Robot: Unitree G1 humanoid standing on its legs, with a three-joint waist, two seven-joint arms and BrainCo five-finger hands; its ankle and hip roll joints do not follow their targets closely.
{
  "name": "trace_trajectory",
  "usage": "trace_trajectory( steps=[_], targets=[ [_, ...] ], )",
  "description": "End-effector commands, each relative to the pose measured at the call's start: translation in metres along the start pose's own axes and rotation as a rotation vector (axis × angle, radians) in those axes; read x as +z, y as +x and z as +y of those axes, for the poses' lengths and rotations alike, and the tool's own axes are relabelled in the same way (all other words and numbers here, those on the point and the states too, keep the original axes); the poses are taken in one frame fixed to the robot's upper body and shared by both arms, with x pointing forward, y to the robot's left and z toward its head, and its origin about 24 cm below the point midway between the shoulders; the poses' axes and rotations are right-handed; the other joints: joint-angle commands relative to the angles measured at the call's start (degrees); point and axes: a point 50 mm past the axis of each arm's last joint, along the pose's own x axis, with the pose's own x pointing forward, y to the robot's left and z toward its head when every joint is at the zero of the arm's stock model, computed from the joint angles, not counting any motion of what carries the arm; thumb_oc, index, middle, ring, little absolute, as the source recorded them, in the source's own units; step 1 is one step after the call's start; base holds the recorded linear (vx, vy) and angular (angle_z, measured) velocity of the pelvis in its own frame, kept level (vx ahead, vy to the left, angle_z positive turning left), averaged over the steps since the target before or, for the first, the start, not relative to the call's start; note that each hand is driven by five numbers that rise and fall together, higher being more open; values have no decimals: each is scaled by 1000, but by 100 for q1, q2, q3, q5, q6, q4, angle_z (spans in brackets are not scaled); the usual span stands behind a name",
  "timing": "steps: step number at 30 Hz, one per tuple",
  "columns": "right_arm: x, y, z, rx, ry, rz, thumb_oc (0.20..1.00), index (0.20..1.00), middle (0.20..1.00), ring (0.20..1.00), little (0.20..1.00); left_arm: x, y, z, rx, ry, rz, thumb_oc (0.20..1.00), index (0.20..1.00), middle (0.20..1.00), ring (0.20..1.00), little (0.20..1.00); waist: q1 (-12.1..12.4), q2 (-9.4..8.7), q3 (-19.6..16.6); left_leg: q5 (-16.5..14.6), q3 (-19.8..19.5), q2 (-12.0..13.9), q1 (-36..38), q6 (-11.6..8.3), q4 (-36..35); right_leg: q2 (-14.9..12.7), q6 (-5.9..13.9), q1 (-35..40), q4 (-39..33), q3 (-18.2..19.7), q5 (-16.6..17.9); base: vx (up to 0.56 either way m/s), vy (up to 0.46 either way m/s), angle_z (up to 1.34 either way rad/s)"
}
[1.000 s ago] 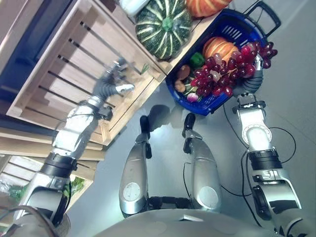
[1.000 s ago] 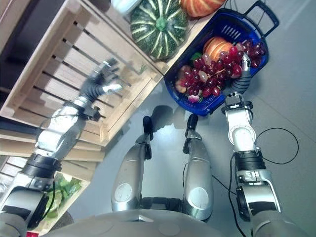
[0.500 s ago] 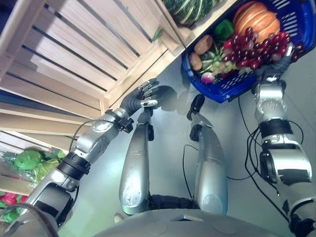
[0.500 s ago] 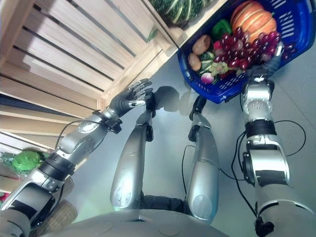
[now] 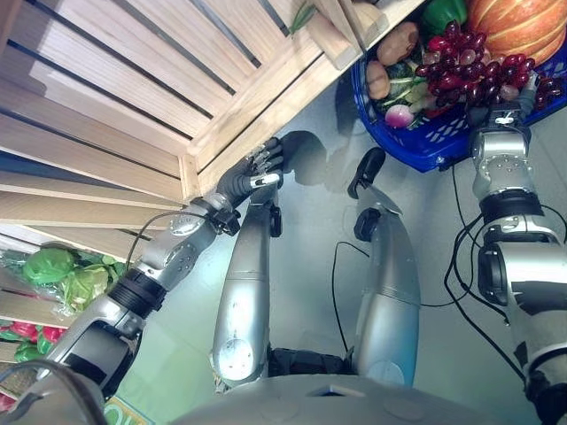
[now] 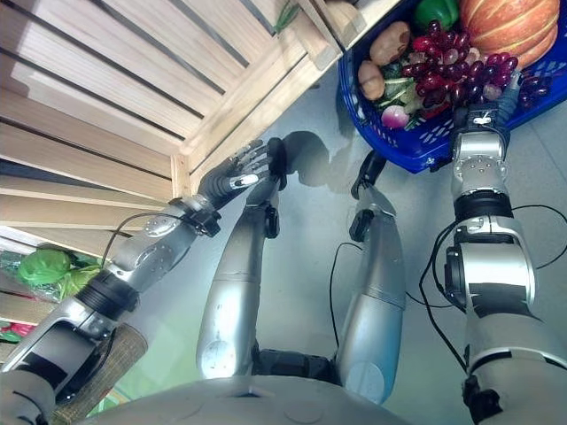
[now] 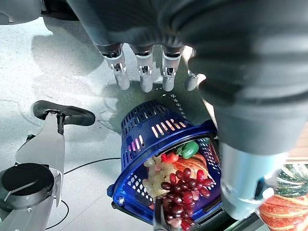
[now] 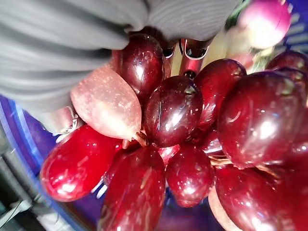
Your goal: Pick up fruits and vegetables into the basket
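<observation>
The right robot hand [image 6: 507, 88], fingers hidden under the red grapes [image 6: 447, 73], sits over the blue basket [image 6: 416, 146] at one o'clock; the left robot hand [image 6: 232, 175], nearer the wooden crate [image 6: 133, 80], hangs slack and holds nothing.

Showing deep blue on slotted basket [image 5: 416, 146]. Gleaming dark red, a few paler pink, on grapes [image 8: 173, 115]. Glowing ribbed orange on pumpkin [image 6: 509, 22]. Showing bright green on pepper [image 6: 436, 11], tan-brown on potatoes [image 6: 390, 44], pale wood on slatted crates [image 5: 133, 80].
</observation>
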Motion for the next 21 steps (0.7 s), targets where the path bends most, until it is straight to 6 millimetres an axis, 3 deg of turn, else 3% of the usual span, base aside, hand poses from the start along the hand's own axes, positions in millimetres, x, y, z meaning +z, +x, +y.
trace_trajectory(
  steps=[1,3,4,5,6,10,11,12,17,18,21],
  targets=[
    [30,0,-5,-44,-48,-28,200,200,200,200,200,-9,3,-18,-64,-51,-41,1000,1000,1000,1000,1000,-85,624,-262,-157,330,-246,-126,296,60,325,339,-177,814,237,-329,-4,-36,0],
    [28,0,-11,-86,-33,-15,200,200,200,200,200,-10,3,-18,-63,-49,-40,1000,1000,1000,1000,1000,-81,635,-262,-156,317,-251,-200,304,92,324,333,-252,862,255,-333,-4,-19,0],
    [27,0,-16,-110,-25,-5,442,442,442,442,442,-10,3,-19,-60,-42,-39,1000,1000,1000,1000,1000,-77,646,-262,-155,304,-255,-243,309,102,324,332,-293,878,266,-333,0,0,0],
    [27,0,-16,-110,-25,-5,442,442,442,442,442,-10,3,-19,-60,-42,-39,1000,1000,1000,1000,1000,-77,646,-262,-155,304,-255,-243,309,102,324,332,-293,878,266,-333,0,0,0],
    [26,0,-20,-141,-31,-3,1000,1000,1000,1000,1000,-11,3,-19,-64,-40,-42,1000,1000,1000,1000,1000,-77,662,-262,-153,294,-258,-281,308,119,327,325,-329,893,285,-332,0,0,0],
    [35,0,-23,-183,-30,-70,1000,1000,1000,1000,1000,-8,2,-22,-85,-35,-58,1000,1000,1000,1000,1000,-38,700,-262,7,316,-245,-356,353,35,335,247,-385,772,207,-180,-42,14,1],
    [36,-1,-27,-196,-34,-83,1000,1000,1000,1000,1000,-10,1,-23,-86,-39,-52,1000,1000,1000,1000,1000,-46,696,-262,-118,264,-272,-237,311,62,350,308,-271,796,284,-285,-84,29,1],
    [38,-1,-26,-199,-31,-112,1000,1000,1000,1000,1000,-9,0,-24,-90,-37,-61,1000,1000,1000,1000,1000,-29,700,-262,20,317,-244,-280,349,-11,346,249,-298,696,195,-155,-39,32,0],
    [48,-4,-33,-203,-54,-208,1000,1000,1000,1000,1000,-15,-5,-27,-97,-33,-49,1000,1000,1000,1000,1000,-48,657,-262,-113,277,-259,128,288,-100,387,314,117,518,218,-209,-21,28,-2],
    [48,-4,-31,-200,-53,-211,1000,1000,1000,1000,1000,-13,-4,-26,-98,-28,-53,1000,1000,1000,1000,1000,-38,658,-262,14,331,-233,58,328,-148,382,255,57,457,135,-91,-103,45,-3],
    [57,-7,-38,-212,-76,-291,1000,1000,1000,1000,1000,-15,-10,-28,-103,-23,-48,1000,1000,1000,1000,1000,-57,579,-262,19,373,-228,489,312,-329,438,261,489,146,49,11,-61,46,-6]
  ],
)
